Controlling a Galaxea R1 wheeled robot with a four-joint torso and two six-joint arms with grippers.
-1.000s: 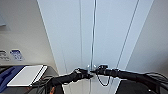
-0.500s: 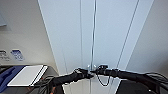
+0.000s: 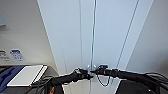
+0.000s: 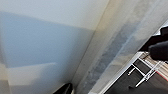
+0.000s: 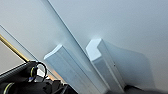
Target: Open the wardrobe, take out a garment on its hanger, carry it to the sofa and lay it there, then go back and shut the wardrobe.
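The wardrobe (image 3: 75, 37) stands right in front of me, tall and white, its two doors meeting at a thin seam. The doors are shut and hide the inside. Two small white bar handles (image 3: 91, 67) sit side by side at the seam. They show large in the right wrist view as one handle (image 5: 67, 70) and the other handle (image 5: 105, 62). My left gripper (image 3: 85, 74) comes in from the left and reaches the handles. My right gripper (image 3: 97, 71) comes in from the right and meets them too. The left wrist view looks along the door's face (image 4: 45, 45).
A dark table (image 3: 51, 71) at the lower left carries a flat white board (image 3: 27, 75), with something blue (image 3: 6, 77) beside it. Blue signs (image 3: 16, 54) hang on the left wall. A grey wall (image 3: 155, 50) flanks the wardrobe on the right.
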